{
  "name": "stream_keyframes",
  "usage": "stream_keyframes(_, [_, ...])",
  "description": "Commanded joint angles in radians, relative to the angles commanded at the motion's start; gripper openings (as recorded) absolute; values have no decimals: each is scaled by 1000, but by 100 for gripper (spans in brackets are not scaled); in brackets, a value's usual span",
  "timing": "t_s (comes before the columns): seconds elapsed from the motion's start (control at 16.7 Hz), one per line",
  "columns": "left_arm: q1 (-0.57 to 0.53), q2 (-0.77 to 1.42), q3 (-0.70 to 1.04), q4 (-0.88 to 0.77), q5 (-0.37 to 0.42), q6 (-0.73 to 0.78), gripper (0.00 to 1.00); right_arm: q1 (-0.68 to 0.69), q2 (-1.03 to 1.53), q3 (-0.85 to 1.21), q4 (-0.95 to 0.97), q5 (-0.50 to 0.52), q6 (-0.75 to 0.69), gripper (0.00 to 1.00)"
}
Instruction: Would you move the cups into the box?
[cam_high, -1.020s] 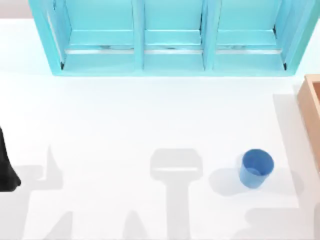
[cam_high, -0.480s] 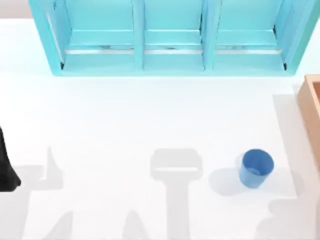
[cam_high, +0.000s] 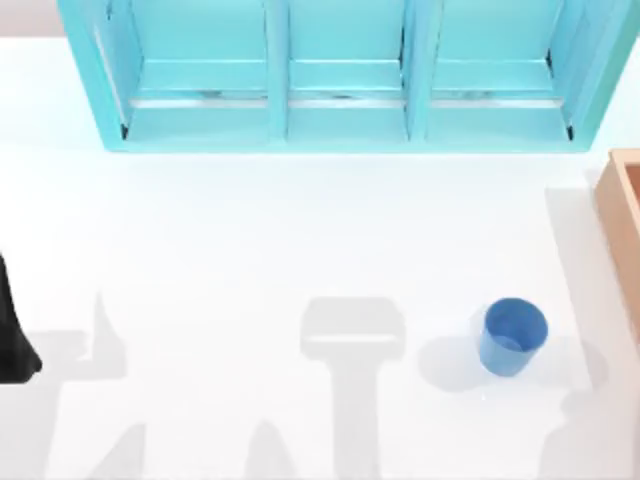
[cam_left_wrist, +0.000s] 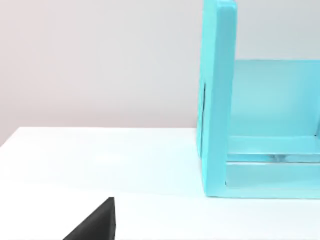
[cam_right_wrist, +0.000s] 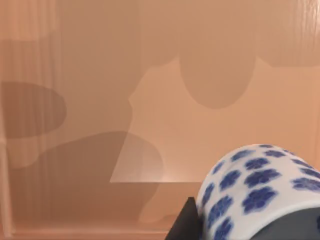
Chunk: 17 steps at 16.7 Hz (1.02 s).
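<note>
Left arm (cam_high: 12, 335): matte black, smooth tapering wedge at the table's left edge, no cables, screws or markings visible, left gripper (cam_left_wrist: 95, 224) a flat black angular piece with a straight edge, right gripper (cam_right_wrist: 187, 222) a dark charcoal, sharp-cornered finger

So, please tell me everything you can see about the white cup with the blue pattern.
The white cup is glossy like glazed ceramic, with dark blue flower-like blotches across its rounded wall. In the right wrist view it lies close to the camera, a dark gripper part against its side, with the tan wooden inside of the box behind it. Part of its rim is in frame.
</note>
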Motion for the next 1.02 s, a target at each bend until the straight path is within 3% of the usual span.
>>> stream_keyframes(0.78, [0,0,0,0,0,0,100,0,0,0,0,0,0,98])
stream_keyframes(1.02, [0,0,0,0,0,0,100,0,0,0,0,0,0,100])
